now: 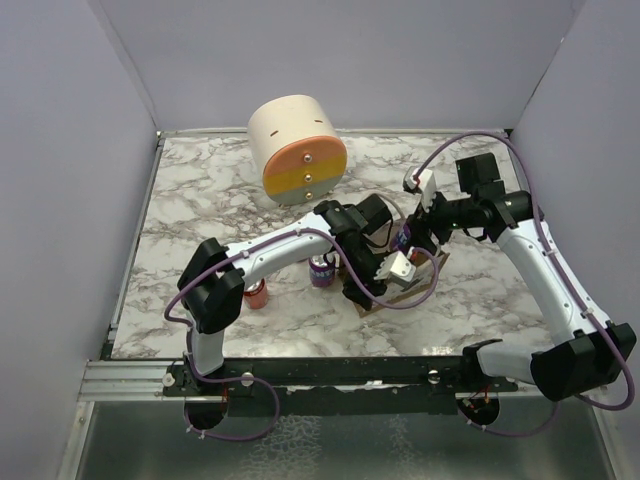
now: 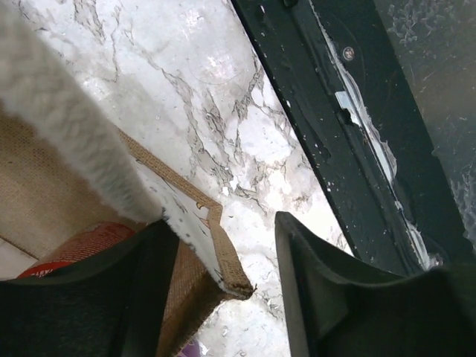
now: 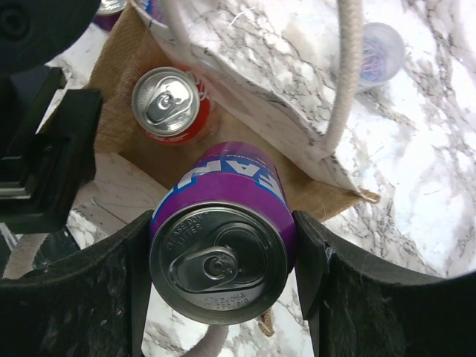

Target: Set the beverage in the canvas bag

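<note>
The left gripper (image 2: 222, 245) straddles a wall of the small tan canvas bag (image 3: 123, 111), jaws apart and holding nothing, while beyond it the right gripper (image 3: 223, 245) clamps the purple beverage can (image 3: 223, 190) over the bag's rim, with a red can (image 3: 169, 104) inside.

You have a purple aluminium can (image 3: 219, 223) with white lettering, a blue edge near its rim and a silver top. The red aluminium can (image 3: 169, 104) is silver-topped too. The woven canvas bag (image 3: 117, 111) is tan-brown with a white panel and cream rope handles (image 3: 343, 82). Your marble tabletop (image 1: 200, 200) is white, veined grey-brown. The big cream cylinder (image 1: 290, 135) has a face banded orange, yellow and pale grey.
</note>
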Robot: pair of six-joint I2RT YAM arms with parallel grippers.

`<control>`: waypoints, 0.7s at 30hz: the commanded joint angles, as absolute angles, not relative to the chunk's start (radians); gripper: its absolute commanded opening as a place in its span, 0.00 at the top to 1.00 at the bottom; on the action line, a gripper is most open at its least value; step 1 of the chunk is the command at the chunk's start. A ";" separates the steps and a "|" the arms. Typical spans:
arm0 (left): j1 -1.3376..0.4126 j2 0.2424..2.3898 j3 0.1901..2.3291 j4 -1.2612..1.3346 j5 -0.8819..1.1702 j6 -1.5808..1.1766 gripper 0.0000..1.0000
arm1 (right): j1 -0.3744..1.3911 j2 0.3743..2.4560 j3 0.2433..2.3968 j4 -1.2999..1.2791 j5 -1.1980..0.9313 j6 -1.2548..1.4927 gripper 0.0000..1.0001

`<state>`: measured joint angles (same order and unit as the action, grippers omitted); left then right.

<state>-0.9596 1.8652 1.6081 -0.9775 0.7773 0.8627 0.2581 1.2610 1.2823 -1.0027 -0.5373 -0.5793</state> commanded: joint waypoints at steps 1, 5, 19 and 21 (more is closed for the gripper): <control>-0.965 1.824 1.626 -1.002 0.769 0.892 0.40 | 0.261 1.210 1.261 -0.963 -0.644 -0.609 0.65; -0.960 1.790 1.622 -1.025 0.748 0.933 0.35 | 0.263 1.225 1.258 -0.961 -0.670 -0.610 0.65; -0.946 1.753 1.543 -1.065 0.796 1.032 0.56 | 0.267 1.250 1.232 -0.879 -0.604 -0.556 0.67; -0.946 1.750 1.524 -1.065 0.804 1.046 0.58 | 0.267 1.258 1.225 -0.868 -0.582 -0.552 0.68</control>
<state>-0.9482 1.7794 1.5585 -1.0248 0.7528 0.9882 0.2611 1.2541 1.2251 -0.9680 -0.5987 -0.5774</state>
